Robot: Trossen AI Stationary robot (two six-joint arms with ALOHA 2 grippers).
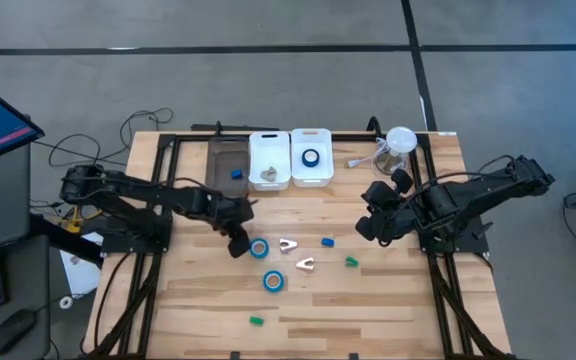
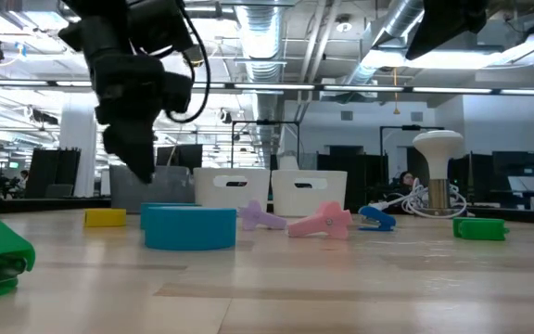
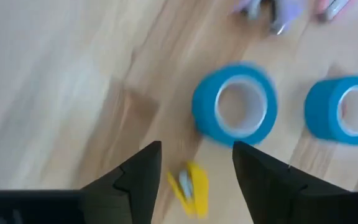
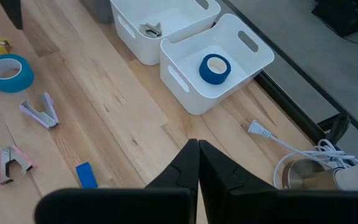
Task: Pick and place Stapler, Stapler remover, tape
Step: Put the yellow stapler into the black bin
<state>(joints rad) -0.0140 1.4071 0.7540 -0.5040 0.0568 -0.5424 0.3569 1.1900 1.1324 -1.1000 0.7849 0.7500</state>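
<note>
My left gripper [image 1: 236, 240] [image 3: 196, 152] hangs open above the table, left of centre, touching nothing. A small yellow stapler [image 3: 188, 186] lies on the wood below the gap between its fingers. A blue tape roll [image 1: 259, 248] [image 3: 235, 106] lies flat just beyond it, a second roll [image 1: 273, 281] [image 3: 344, 109] nearer the front. Two pale staple removers [image 1: 287, 244] [image 1: 305, 264] lie to their right. Another tape roll [image 4: 215, 68] sits in the right white bin [image 1: 311, 172]. My right gripper [image 1: 368, 225] [image 4: 197, 149] is shut and raised at the right.
A dark bin [image 1: 226, 150] holding a blue block and a middle white bin [image 1: 269, 145] holding a metal remover stand at the far edge. Small blue [image 1: 327, 241] and green [image 1: 351, 262] [image 1: 256, 321] staplers lie about. A lamp with a coiled cord [image 1: 398, 142] stands far right.
</note>
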